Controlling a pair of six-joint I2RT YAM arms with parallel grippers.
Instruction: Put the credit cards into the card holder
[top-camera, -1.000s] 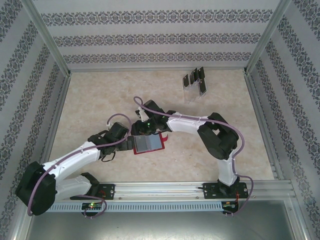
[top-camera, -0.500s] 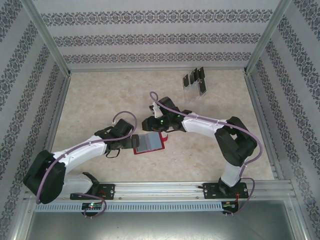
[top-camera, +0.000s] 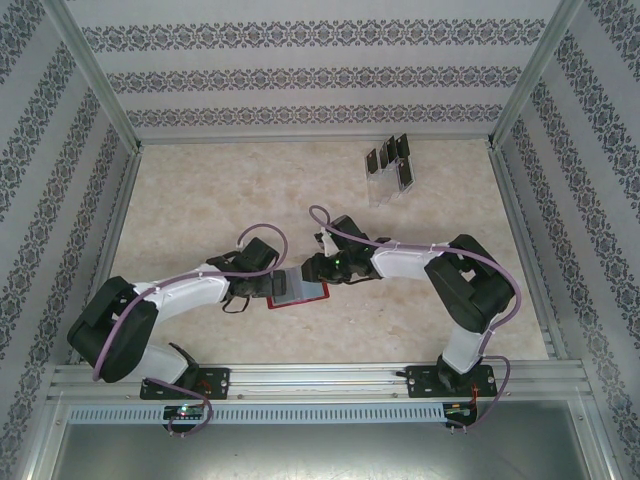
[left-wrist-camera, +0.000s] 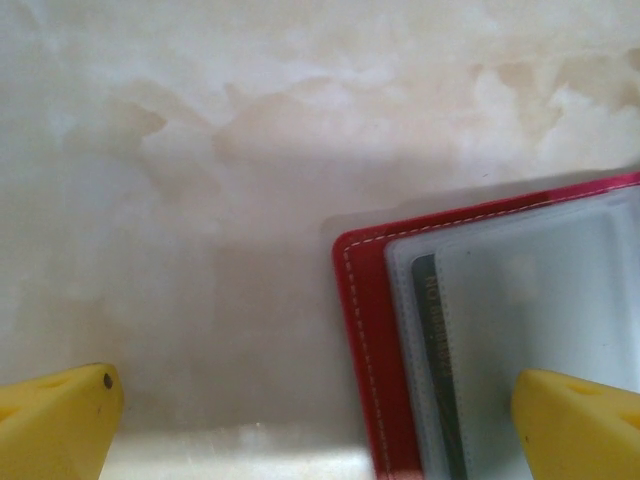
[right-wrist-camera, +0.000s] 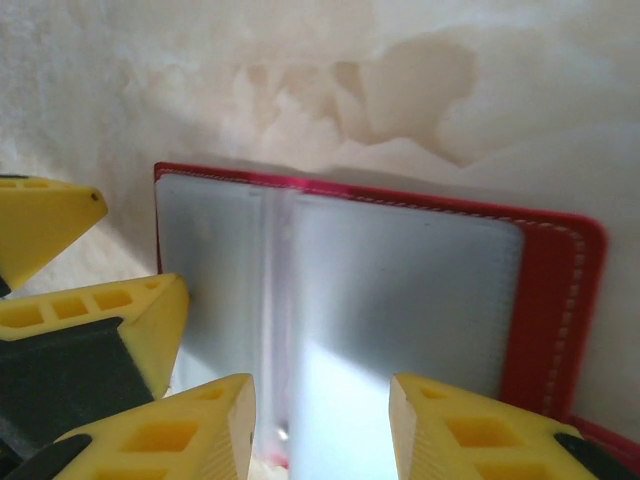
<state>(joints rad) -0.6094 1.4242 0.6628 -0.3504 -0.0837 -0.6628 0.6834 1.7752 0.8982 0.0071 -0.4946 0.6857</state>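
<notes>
The card holder (top-camera: 300, 292), a red wallet, lies open on the table between the two grippers, grey pocket panel (right-wrist-camera: 400, 300) up. One dark credit card (left-wrist-camera: 436, 370) sits inside a pocket near its left edge. Several more credit cards (top-camera: 390, 160) stand in a clear rack at the back right. My left gripper (left-wrist-camera: 315, 378) is wide open astride the wallet's left edge, one fingertip (left-wrist-camera: 575, 420) over the grey panel, the other over bare table. My right gripper (right-wrist-camera: 320, 410) hovers low over the panel from the right, jaws part way apart, with no card visible between them.
The clear slotted rack (top-camera: 383, 187) stands well behind the wallet near the back wall. Patterned walls and metal frame posts enclose the table on three sides. Both arms reach inward and nearly meet over the wallet, the left fingertips (right-wrist-camera: 100, 320) close beside the right gripper.
The left arm has stretched right, bringing its gripper onto the wallet's left edge. The right gripper has shifted right and nearer, down over the wallet. The wallet has stayed put.
</notes>
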